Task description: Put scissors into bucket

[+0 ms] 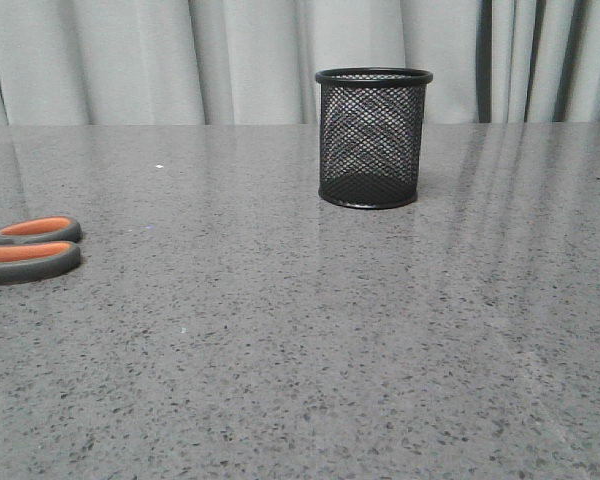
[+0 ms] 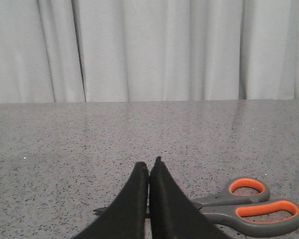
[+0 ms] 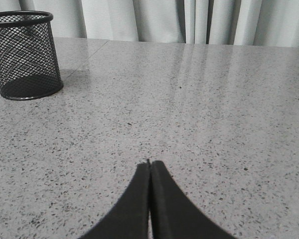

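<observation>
The scissors (image 1: 28, 250) lie flat on the grey table at the far left edge of the front view, where only their orange-lined handle loops show. In the left wrist view the scissors (image 2: 249, 210) lie crosswise, and their dark blades pass behind the fingers, with the tip showing on the other side. My left gripper (image 2: 149, 167) is shut with its fingers together, in front of the blades and holding nothing. The bucket (image 1: 372, 138) stands upright and empty at the table's centre back, and also shows in the right wrist view (image 3: 25, 55). My right gripper (image 3: 150, 163) is shut and empty over bare table, well away from the bucket.
The speckled grey table (image 1: 310, 350) spreads across the view. Pale curtains (image 1: 180, 60) hang behind its far edge. Neither arm shows in the front view.
</observation>
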You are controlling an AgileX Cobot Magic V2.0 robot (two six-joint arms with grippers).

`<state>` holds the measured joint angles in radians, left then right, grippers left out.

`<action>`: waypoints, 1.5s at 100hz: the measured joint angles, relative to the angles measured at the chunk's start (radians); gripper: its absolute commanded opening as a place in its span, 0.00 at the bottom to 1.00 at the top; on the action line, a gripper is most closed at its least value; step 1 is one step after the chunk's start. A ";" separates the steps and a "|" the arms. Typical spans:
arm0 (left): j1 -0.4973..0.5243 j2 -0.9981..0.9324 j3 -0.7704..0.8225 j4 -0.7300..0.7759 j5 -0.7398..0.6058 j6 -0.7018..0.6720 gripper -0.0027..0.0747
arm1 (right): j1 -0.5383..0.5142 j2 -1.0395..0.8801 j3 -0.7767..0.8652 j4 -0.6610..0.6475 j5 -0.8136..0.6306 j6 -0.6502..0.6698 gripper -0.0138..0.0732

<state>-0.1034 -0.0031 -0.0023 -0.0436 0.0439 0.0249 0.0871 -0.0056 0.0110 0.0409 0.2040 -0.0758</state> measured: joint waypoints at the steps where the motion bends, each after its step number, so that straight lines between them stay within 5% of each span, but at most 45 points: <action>1: 0.000 0.000 0.000 0.000 0.000 0.000 0.01 | 0.000 0.000 0.000 0.000 0.000 0.000 0.08; 150: 0.000 0.000 0.000 0.000 0.000 0.000 0.01 | 0.000 0.000 0.000 0.039 -0.043 0.000 0.08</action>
<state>-0.1034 -0.0031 -0.0023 -0.0436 0.0439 0.0249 0.0871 -0.0056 0.0110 0.0795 0.1606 -0.0758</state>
